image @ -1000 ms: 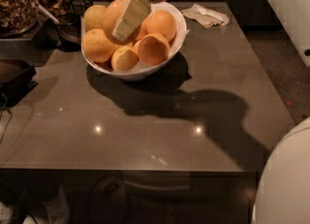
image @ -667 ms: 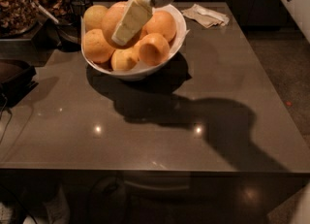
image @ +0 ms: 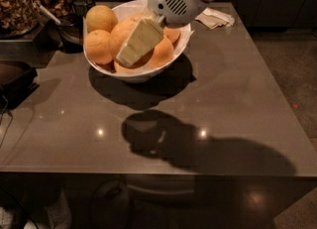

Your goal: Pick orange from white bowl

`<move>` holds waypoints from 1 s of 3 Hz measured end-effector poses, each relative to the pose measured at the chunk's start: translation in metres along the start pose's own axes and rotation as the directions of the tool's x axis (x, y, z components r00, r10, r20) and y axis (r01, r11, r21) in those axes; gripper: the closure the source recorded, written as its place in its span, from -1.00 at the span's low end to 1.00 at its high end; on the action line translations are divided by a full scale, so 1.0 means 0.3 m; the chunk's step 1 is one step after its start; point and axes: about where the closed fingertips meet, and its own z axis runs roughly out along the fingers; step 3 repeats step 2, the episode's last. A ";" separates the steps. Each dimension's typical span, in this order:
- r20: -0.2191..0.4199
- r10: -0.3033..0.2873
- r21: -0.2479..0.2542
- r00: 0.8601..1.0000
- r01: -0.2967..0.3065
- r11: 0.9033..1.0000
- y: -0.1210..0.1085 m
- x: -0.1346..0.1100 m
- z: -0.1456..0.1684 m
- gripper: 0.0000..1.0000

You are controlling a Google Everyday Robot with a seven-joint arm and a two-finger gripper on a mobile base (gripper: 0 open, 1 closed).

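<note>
While your tool is angled down over the white bowl, heads up: all you really get to see of it is one cream-coloured slab, running from the arm's white housing down and to the left. The tool is closed on an orange.

That slab lies right across the pile of fruit. The orange it's lying over is the big one above the middle of the bowl, poking out on the left side of the tool. The orange is held in the tool, lifted above the rest.

The other oranges are packed beneath it: one high at the back left, one low on the left, and a couple to the right of the tool against the far rim.

The bowl sits at the back of the grey-brown surface, left of centre. A crumpled napkin lies near the back edge, to the right of the bowl and apart from it. The arm throws a big dark shadow across the front of the surface. Off the left edge is a container of brown stuff.
</note>
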 end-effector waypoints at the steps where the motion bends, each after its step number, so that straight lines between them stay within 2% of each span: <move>1: -0.008 0.034 0.029 0.999 -0.033 0.999 0.043 0.034 -0.023 1.00; 3: -0.010 0.034 0.029 0.999 -0.034 0.999 0.045 0.036 -0.022 1.00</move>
